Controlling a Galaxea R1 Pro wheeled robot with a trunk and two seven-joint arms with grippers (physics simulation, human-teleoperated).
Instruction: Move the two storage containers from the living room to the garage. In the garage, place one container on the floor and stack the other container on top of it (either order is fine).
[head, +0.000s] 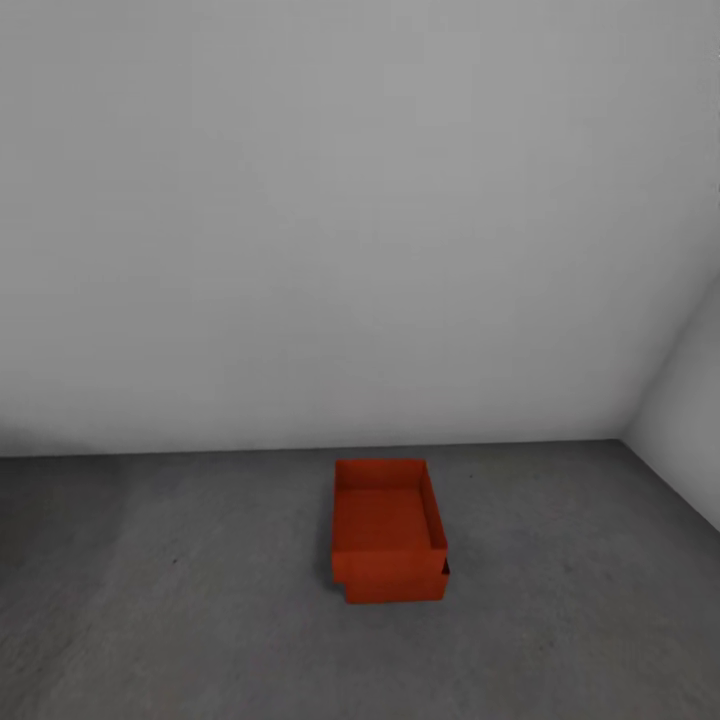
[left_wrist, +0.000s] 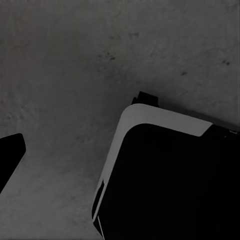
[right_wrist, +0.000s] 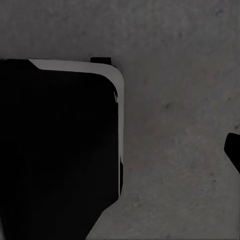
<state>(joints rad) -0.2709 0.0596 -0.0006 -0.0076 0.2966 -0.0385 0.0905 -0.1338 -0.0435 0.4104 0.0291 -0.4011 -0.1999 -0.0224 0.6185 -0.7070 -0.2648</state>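
Two orange-red storage containers stand stacked on the dark grey garage floor (head: 170, 600), close to the white wall. The upper container (head: 385, 512) sits open-top on the lower container (head: 396, 588), shifted slightly back and left, so the lower one's front edge and right corner show. Both are upright, and nothing touches them. In the left wrist view one dark finger (left_wrist: 10, 155) of my left gripper juts in at the frame's edge over bare floor. One dark finger (right_wrist: 233, 150) of my right gripper does the same in the right wrist view. Neither holds anything.
A plain white wall (head: 350, 250) runs behind the stack and meets a side wall (head: 690, 430) at the right corner. My black, white-edged base (left_wrist: 170, 185) (right_wrist: 60, 150) shows over the rough floor in both wrist views.
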